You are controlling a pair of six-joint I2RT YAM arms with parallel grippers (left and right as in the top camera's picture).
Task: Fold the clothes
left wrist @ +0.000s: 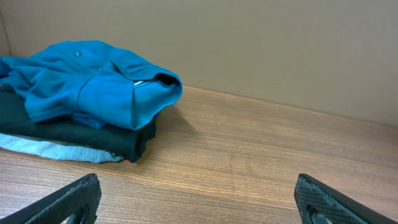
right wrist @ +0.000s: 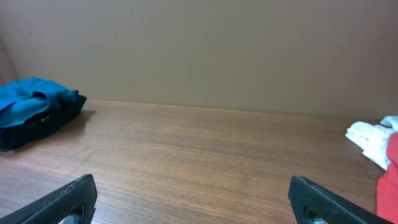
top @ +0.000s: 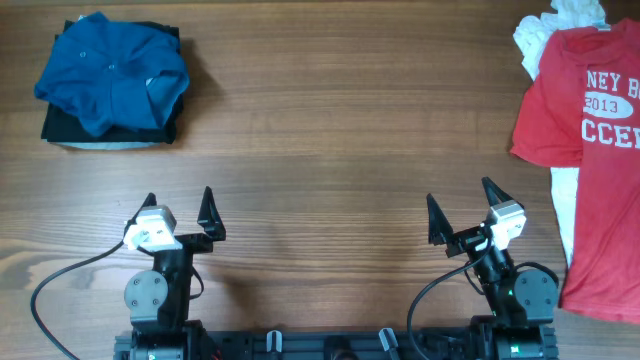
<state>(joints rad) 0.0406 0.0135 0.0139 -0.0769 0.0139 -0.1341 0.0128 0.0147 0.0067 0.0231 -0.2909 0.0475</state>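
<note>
A folded blue short-sleeved shirt (top: 112, 72) lies on a folded black piece (top: 60, 125) and a pale one at the far left; the stack shows in the left wrist view (left wrist: 93, 84) and the right wrist view (right wrist: 31, 106). A red T-shirt with white lettering (top: 585, 110) lies spread at the right edge over white pieces (top: 545, 30), also seen in the right wrist view (right wrist: 373, 140). My left gripper (top: 180, 210) is open and empty near the front edge. My right gripper (top: 462, 210) is open and empty, left of the red shirt.
The wooden table (top: 330, 120) runs between the two piles. A plain beige wall (right wrist: 205, 50) stands behind the table's far edge. Black cables (top: 60, 290) trail by the arm bases at the front.
</note>
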